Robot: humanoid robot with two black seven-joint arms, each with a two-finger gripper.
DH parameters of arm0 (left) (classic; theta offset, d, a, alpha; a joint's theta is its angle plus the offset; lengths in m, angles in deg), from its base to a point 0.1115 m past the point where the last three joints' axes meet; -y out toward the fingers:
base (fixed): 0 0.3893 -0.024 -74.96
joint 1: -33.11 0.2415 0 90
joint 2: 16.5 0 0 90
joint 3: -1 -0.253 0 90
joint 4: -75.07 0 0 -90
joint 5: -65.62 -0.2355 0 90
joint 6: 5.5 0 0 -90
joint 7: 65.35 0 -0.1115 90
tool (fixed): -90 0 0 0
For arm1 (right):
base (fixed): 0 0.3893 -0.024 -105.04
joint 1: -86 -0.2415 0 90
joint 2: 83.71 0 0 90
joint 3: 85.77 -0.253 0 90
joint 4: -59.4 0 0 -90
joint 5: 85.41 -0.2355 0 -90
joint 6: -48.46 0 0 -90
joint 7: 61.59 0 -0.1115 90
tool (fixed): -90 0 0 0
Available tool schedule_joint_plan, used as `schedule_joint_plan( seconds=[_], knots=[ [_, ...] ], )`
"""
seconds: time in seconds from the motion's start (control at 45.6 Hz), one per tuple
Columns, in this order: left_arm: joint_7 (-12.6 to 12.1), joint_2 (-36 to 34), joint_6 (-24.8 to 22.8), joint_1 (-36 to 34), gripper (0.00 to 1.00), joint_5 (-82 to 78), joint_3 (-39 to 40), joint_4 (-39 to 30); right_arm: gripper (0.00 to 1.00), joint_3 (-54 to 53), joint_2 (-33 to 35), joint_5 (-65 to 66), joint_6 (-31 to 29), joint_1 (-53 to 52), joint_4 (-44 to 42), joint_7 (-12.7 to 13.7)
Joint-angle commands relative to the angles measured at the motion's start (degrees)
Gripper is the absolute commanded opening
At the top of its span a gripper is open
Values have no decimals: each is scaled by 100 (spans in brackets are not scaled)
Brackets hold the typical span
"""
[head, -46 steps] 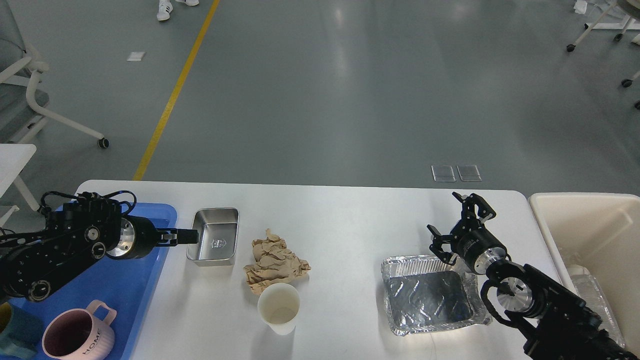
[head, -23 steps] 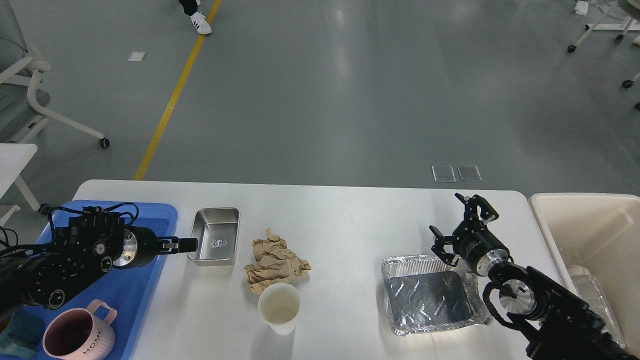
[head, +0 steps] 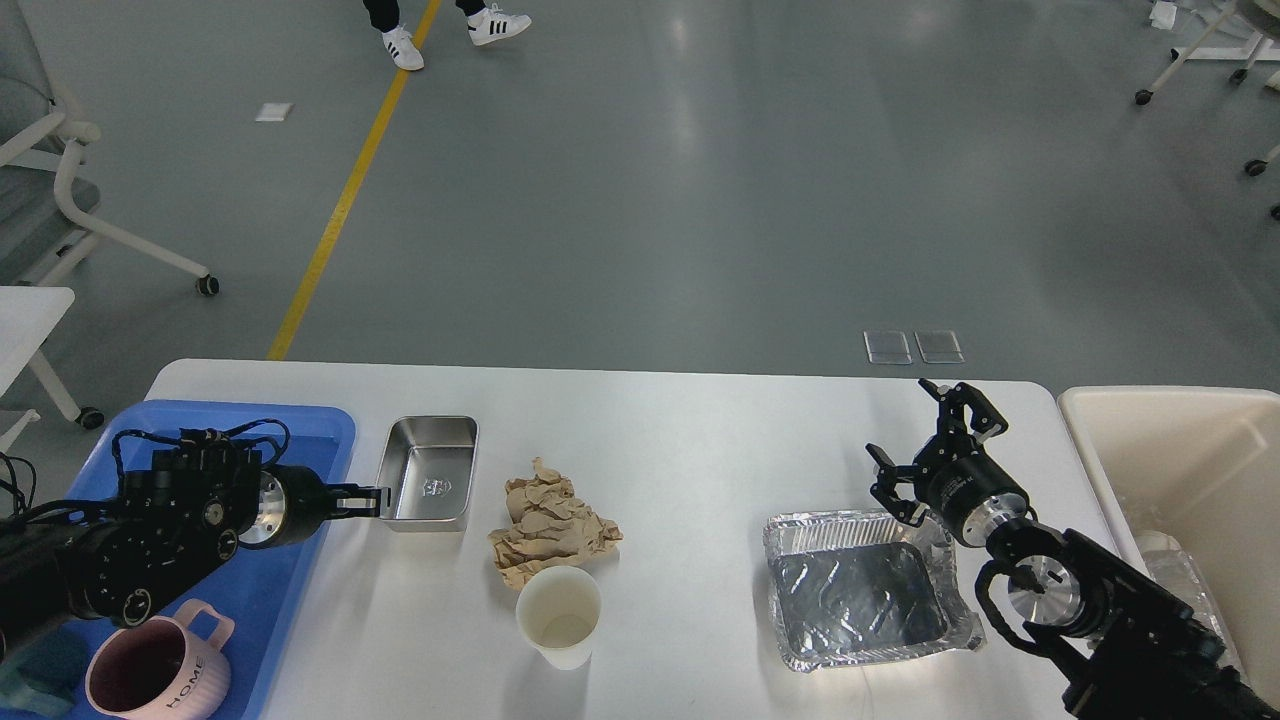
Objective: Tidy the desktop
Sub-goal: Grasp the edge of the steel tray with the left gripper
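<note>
Now the left pincer (head: pixel 372 496), fingers together at the steel tin's (head: pixel 430 472) left rim, sits lower. Right pincer (head: pixel 935 445) spread wide, slightly shifted, above the white desk (head: pixel 680 440).

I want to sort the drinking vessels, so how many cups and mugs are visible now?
2. A white paper cup stands on the desktop before the crumpled brown paper; a pink mug sits on the blue tray. More may be hidden beyond the frame.

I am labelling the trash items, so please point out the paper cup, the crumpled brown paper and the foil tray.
paper cup (head: pixel 558 616): head view, inside bottom.
crumpled brown paper (head: pixel 548 528): head view, middle of the wad.
foil tray (head: pixel 862 595): head view, inner floor.
</note>
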Motion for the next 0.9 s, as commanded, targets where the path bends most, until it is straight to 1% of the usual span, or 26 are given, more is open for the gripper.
schedule_joint_plan(
  seconds=[0.0, 0.088, 0.154, 0.263, 0.439, 0.592, 0.68, 0.768, 0.877],
  knots=[
    [39, 21, -9, -2, 25, 1, -2, 77, 100, 0, 16, 9, -7, 30, 24, 1],
    [154, 56, -9, -2, 21, -8, -2, 129, 100, 0, 16, 0, -7, 39, 50, 1],
    [189, 56, -9, -2, 18, -8, -2, 130, 100, 0, 16, 0, -7, 47, 68, 1],
    [224, 47, -18, 7, 10, -8, -10, 138, 100, -18, 16, 0, -7, 56, 68, 1],
    [268, 47, -70, 7, 2, -8, -2, 130, 100, -18, 16, 9, -7, 65, 68, 1],
    [321, 56, -149, -19, 1, -16, -10, 60, 100, -18, 16, 9, -7, 65, 59, 1],
    [347, 56, -176, -37, 1, -25, -142, 51, 100, -18, 16, 0, -7, 65, 59, 1],
    [426, 56, -176, -72, 1, -25, -160, 7, 100, -18, 25, 0, -7, 65, 50, 1],
    [435, -32, -228, -160, 1, -25, -151, -283, 100, -18, 25, 0, -7, 65, 41, 1]
  ],
)
